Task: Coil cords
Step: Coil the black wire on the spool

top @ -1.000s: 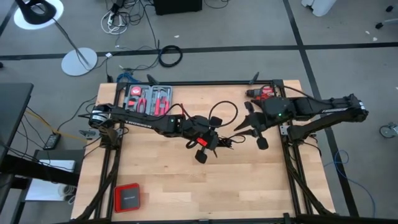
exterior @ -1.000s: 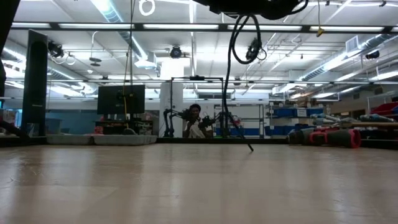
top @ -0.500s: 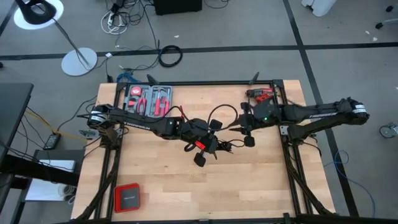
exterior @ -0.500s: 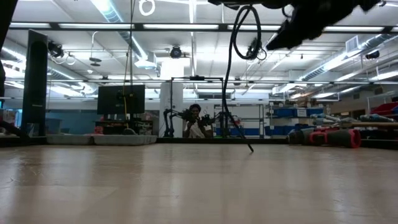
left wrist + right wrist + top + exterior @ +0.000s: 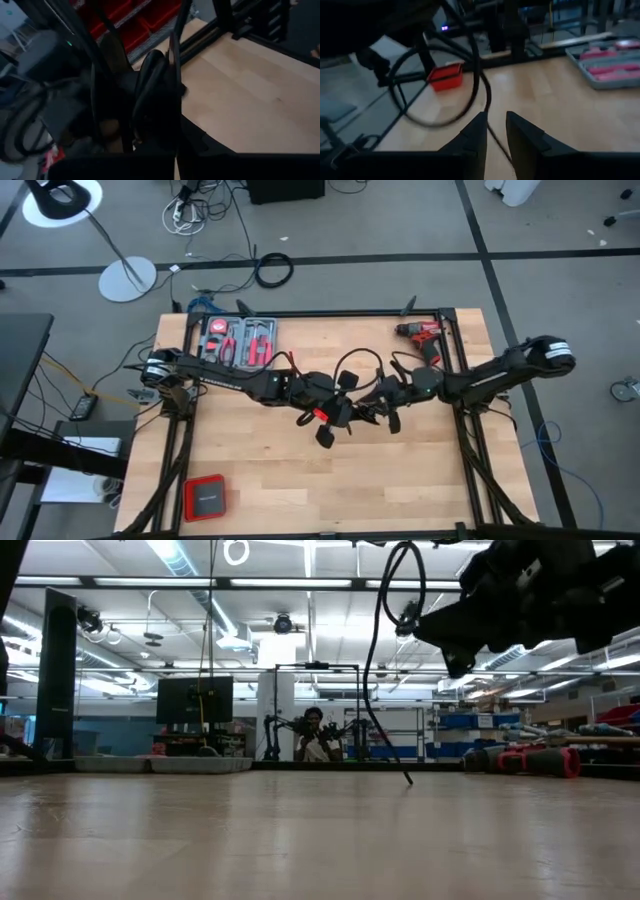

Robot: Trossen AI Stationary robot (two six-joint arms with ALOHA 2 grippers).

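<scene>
The thin black cord point(image 5: 360, 356) stands in loops above the middle of the table, between my two grippers. My left gripper point(image 5: 335, 418) reaches in from the table's left and is shut on it. In the low view one strand point(image 5: 372, 670) hangs down, its end point(image 5: 405, 780) near the tabletop. My right gripper point(image 5: 385, 408) comes in from the table's right, right beside the loops. In the right wrist view its fingers point(image 5: 476, 137) stand narrowly apart with a strand of the cord point(image 5: 489, 127) running between them. A wide loop point(image 5: 440, 85) shows beyond. My left gripper is shut on the gathered loops of the cord point(image 5: 152, 95), which stand up in front of its fingers and clear of the table. The place of contact is too dark to make out. My right gripper has a strand between its fingers; I cannot tell whether they touch it.
A red drill point(image 5: 420, 332) lies at the far right corner. An open tool case point(image 5: 238, 340) lies at the far left. A red box point(image 5: 205, 497) sits at the near left corner. A thick black cable ring point(image 5: 273, 270) lies on the floor beyond the table.
My right gripper has moved toward the table's left and a little nearer, from beside the drill up to the cord loops by my left gripper. The cord stays held up by my left gripper, its hanging strand swaying slightly.
</scene>
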